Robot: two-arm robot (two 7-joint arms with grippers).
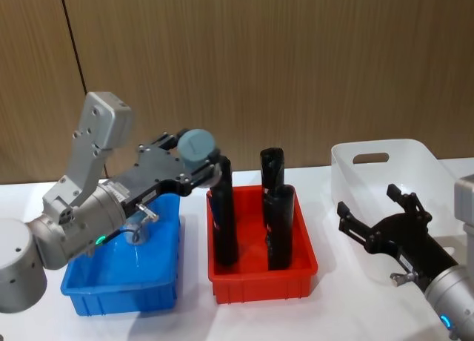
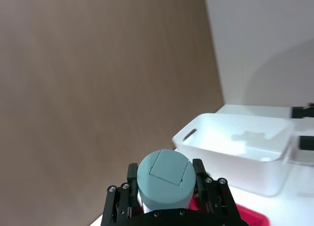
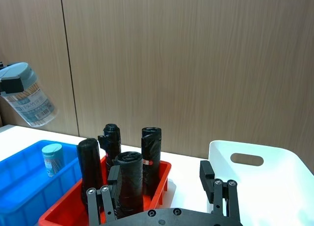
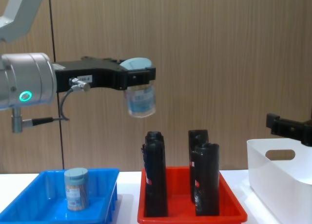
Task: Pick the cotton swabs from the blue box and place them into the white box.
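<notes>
My left jaws are closed on a cotton swab jar [image 4: 141, 101], one finger on each side, pinching it high up at its grey-blue lid [image 2: 165, 179]. The clear body with its blue-white label hangs free beneath them, slightly tilted, and the tan sticks show through the wall in the right wrist view. The jar is lifted well clear of everything.

Below these jaws and a little back toward my left arm lies the blue box [image 1: 118, 293]. A second jar [image 4: 76, 189] stands upright inside it, apart from the walls. Almost straight beneath the held jar is the meeting of the blue box and the red tray [image 1: 263, 285], which sit just beside each other on the white tabletop [image 1: 341, 296]. The red tray carries four black bottles [image 4: 155, 175], all upright, in two pairs. Their tops stay well below the jar I hold.

Beyond the red tray, on the side away from my left jaws, stands the white box [image 1: 385, 170]. Its oval handle cut-out faces the chest view, and I can see nothing inside it.

My right jaws are spread wide and grip nothing. They hang just above the near rim of the white box, pointing toward the red tray, well apart from my left jaws and the held jar. A wood-panelled wall [image 1: 296, 59] stands behind everything.
</notes>
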